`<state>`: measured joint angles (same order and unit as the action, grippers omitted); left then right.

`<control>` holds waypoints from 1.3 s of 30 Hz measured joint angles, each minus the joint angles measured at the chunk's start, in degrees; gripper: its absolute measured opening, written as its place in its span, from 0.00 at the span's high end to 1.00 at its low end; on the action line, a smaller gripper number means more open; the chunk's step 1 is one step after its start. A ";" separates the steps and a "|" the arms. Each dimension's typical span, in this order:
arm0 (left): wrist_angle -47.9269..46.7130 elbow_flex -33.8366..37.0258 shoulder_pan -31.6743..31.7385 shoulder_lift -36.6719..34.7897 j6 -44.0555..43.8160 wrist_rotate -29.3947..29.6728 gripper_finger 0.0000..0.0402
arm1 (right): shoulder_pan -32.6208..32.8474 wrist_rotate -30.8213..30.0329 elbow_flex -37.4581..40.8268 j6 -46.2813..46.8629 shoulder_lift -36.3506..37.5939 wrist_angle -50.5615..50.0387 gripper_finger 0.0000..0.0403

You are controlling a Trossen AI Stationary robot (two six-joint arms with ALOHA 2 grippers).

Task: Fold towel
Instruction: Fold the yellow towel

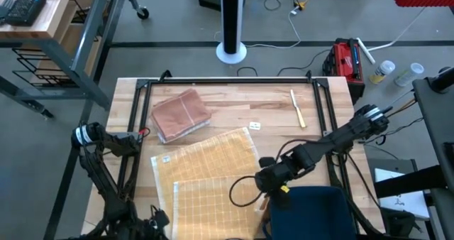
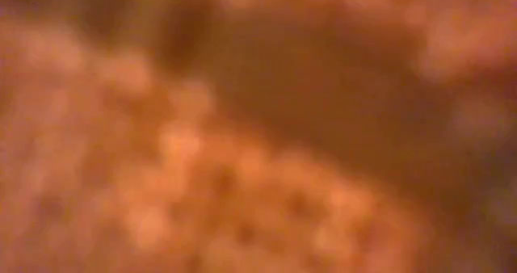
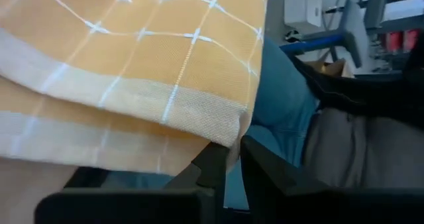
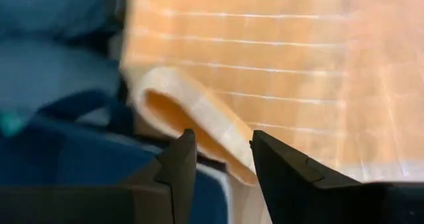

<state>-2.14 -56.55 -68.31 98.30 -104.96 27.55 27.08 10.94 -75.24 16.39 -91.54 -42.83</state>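
An orange towel with a white grid (image 1: 213,162) lies spread on the wooden table, and its near part is doubled over in a second layer (image 1: 216,204). My right gripper (image 1: 262,192) (image 4: 224,161) is at the towel's right edge, closing on a curled fold. My left gripper (image 3: 232,161) is at the towel's near left, by the table's near edge, shut on a hemmed corner of the towel (image 3: 132,52). The low view shows only blurred orange cloth (image 2: 242,184) close to the lens. My left gripper pinches the towel's hemmed corner (image 3: 233,132) between its two fingers. That corner is lifted, and the cloth spreads away above the fingers in two layers. My right gripper has the towel's curled, doubled-over edge (image 4: 222,141) between its two fingers (image 4: 182,161). The curl stands up off the flat cloth beside it.
A folded pink towel (image 1: 181,116) lies at the table's far left. A pale stick (image 1: 297,108) and a small white tag (image 1: 255,126) lie on the far right. Black rails (image 1: 227,84) frame the work area. A blue shape (image 1: 312,211) sits at the near edge.
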 joint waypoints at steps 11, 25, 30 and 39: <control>-8.83 0.00 0.07 -0.04 -0.64 2.56 0.91 | 8.56 -4.92 -3.88 -5.92 -0.02 -3.46 0.80; -9.31 0.00 0.12 -0.09 -0.95 3.48 0.90 | 8.70 -15.17 -2.31 -6.41 -1.37 -23.59 0.99; -9.37 0.00 0.15 -0.09 -0.82 3.50 0.90 | 8.78 -22.07 -1.14 -10.54 -1.37 -23.95 0.99; -9.49 0.00 0.17 -0.09 -0.81 3.62 0.91 | 8.81 -37.94 0.56 -19.15 -1.04 -28.34 1.00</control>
<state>-11.62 -56.55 -68.14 98.21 -105.77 31.17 35.88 -27.00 -74.67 -2.76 -92.58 -71.17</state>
